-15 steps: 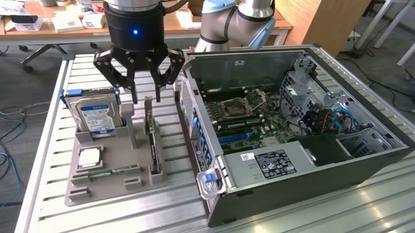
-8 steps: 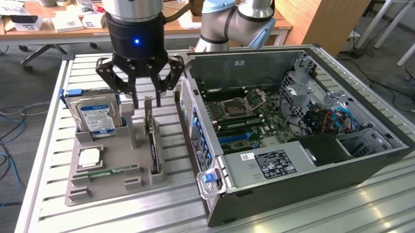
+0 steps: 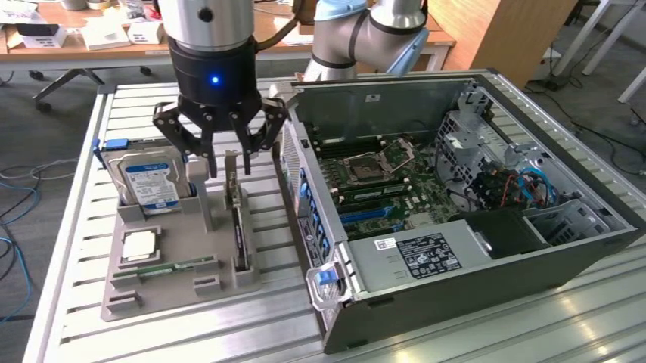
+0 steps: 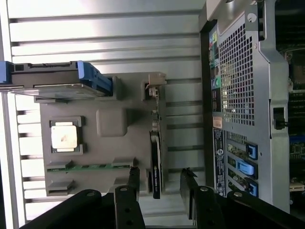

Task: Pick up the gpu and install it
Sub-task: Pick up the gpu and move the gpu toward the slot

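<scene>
The gpu (image 3: pixel 238 227) is a thin dark card standing on edge in a slot of the grey holder tray (image 3: pixel 181 227), at the tray's side nearest the computer case. My gripper (image 3: pixel 222 162) hangs open just above the card's far end, one finger on each side of it, with no contact visible. In the wrist view the gpu (image 4: pixel 156 157) shows edge-on, running toward the gap between the two black fingers of the gripper (image 4: pixel 161 183). The open computer case (image 3: pixel 454 197) lies on its side at the exterior view's right, its motherboard (image 3: pixel 389 170) exposed.
In the tray a silver hard drive (image 3: pixel 150 178) with a blue-white label stands upright, with a processor chip (image 3: pixel 139 246) and a green memory stick (image 3: pixel 166 266) nearby. The case's perforated rear panel (image 4: pixel 243 95) sits close beside the tray. All of it rests on a slatted metal table (image 3: pixel 71 249).
</scene>
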You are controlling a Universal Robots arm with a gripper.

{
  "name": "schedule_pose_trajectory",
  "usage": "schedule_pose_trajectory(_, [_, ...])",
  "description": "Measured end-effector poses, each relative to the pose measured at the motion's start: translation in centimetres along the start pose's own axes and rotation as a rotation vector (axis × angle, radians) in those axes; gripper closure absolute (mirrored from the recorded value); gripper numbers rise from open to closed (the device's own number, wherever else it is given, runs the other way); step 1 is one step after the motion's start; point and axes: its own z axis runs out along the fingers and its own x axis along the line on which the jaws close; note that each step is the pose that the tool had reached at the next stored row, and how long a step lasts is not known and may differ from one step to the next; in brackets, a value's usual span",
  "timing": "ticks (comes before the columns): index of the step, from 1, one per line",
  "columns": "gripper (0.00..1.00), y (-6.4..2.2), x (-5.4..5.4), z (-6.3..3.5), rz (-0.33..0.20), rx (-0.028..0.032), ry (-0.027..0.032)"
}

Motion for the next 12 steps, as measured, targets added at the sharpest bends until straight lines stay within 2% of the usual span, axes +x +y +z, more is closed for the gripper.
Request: schedule_pose_trajectory(12, [0.53,-0.07,0.0,2.18,0.0,0.0016,0.0])
